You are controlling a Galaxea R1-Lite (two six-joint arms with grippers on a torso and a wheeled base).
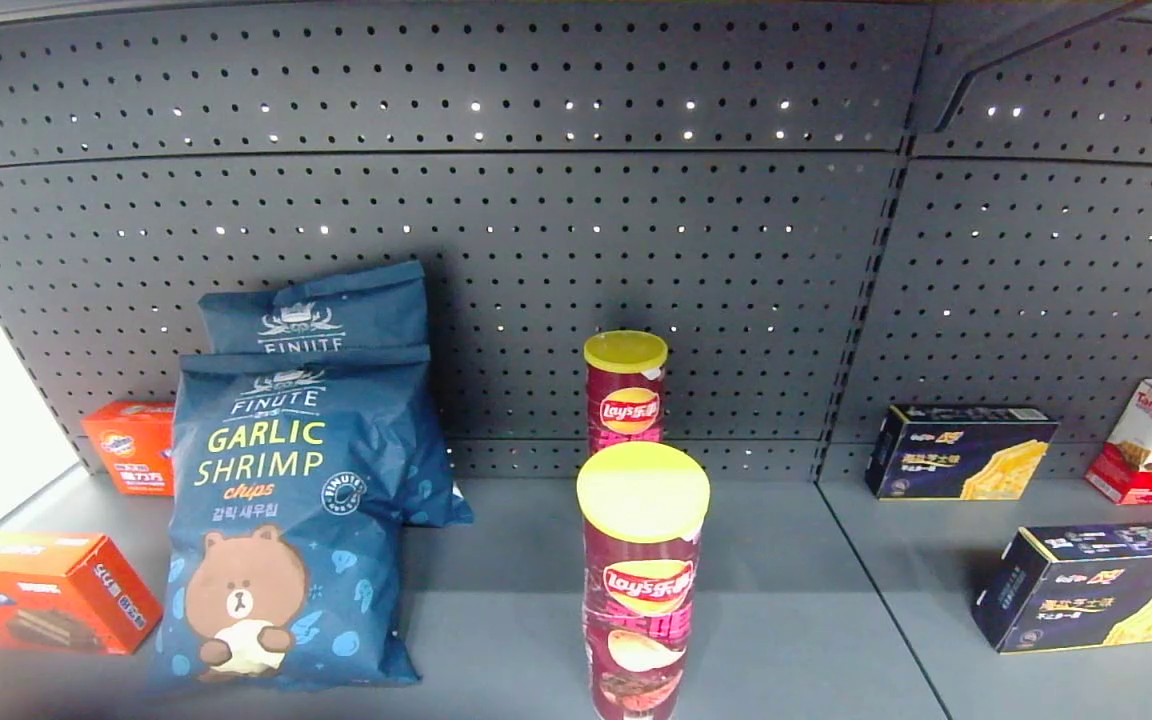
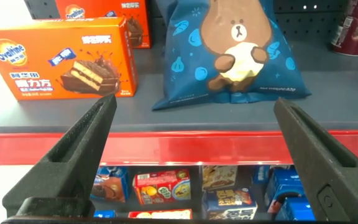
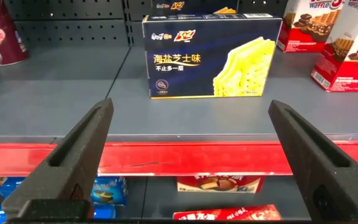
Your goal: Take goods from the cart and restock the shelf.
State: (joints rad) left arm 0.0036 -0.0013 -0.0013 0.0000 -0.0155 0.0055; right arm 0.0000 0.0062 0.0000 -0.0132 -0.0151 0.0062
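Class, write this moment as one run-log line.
left gripper: open, empty, facing chips bag | right gripper: open, empty, facing cracker box | shelf: partly stocked

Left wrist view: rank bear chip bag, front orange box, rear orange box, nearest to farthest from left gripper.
1. Bear chip bag, straight ahead of the left gripper.
2. Front orange box, robot's left, slightly farther.
3. Rear orange box, behind it, deepest.

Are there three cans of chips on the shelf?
No, just two: the front can stands before the back can on the shelf.
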